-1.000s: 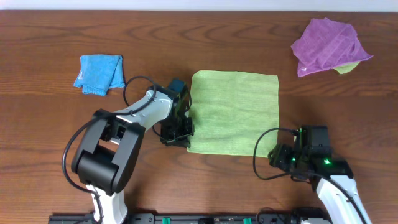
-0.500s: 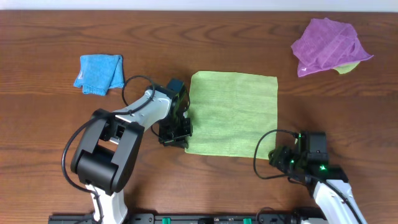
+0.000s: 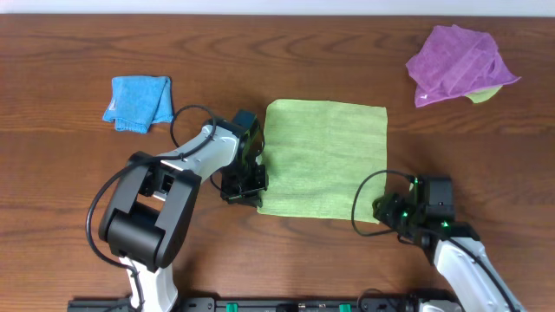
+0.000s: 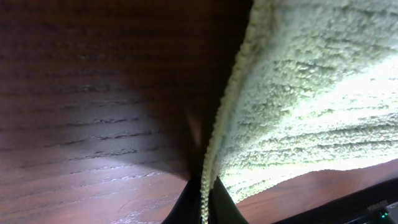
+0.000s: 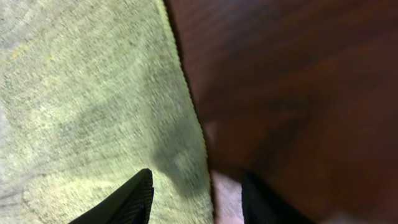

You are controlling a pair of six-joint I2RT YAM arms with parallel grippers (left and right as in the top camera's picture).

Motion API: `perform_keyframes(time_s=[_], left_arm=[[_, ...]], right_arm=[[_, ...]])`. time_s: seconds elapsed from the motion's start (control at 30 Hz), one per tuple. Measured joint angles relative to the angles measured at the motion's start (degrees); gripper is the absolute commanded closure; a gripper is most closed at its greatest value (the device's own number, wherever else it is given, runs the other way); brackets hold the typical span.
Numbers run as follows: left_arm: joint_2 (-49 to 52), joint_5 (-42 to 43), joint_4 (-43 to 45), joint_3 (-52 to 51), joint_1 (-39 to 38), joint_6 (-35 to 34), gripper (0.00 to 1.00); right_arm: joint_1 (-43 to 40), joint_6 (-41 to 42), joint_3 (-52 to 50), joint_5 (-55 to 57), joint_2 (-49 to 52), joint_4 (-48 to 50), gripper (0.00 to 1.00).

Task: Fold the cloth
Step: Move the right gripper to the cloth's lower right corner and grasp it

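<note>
Square, nubby lime cloth (image 3: 325, 160) lies on woodgrain bench (image 3: 69, 173); left jaws pinch its edge, right jaws gape.

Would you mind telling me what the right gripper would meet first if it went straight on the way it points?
Probably the cloth, whose edge lies between the right gripper's fingers; the table is just beneath.

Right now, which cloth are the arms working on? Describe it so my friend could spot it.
Look at the middle of the wooden table. The cloth there lies spread open, nearly square. It is lime green; the blue cloth at the left is folded, the purple cloth at the right bunched.
</note>
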Motion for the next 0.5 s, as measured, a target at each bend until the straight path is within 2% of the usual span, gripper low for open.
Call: perform_keyframes(time_s=[0.13,0.37,0.5], left_arm=[[0.0,0.0,0.0,0.0,0.0,0.0,0.94],[0.0,0.0,0.1,0.0,0.0,0.0,0.94],[0.0,0.3,0.2,0.0,0.0,0.0,0.94]], right_arm=[[0.0,0.4,0.2,-1.4,2.3,3.4,0.63],[-0.2,1.5,0.5,-3.0,5.0,4.9,0.98],[-0.2,1.7,0.4,-3.6,5.3,4.7,0.99]])
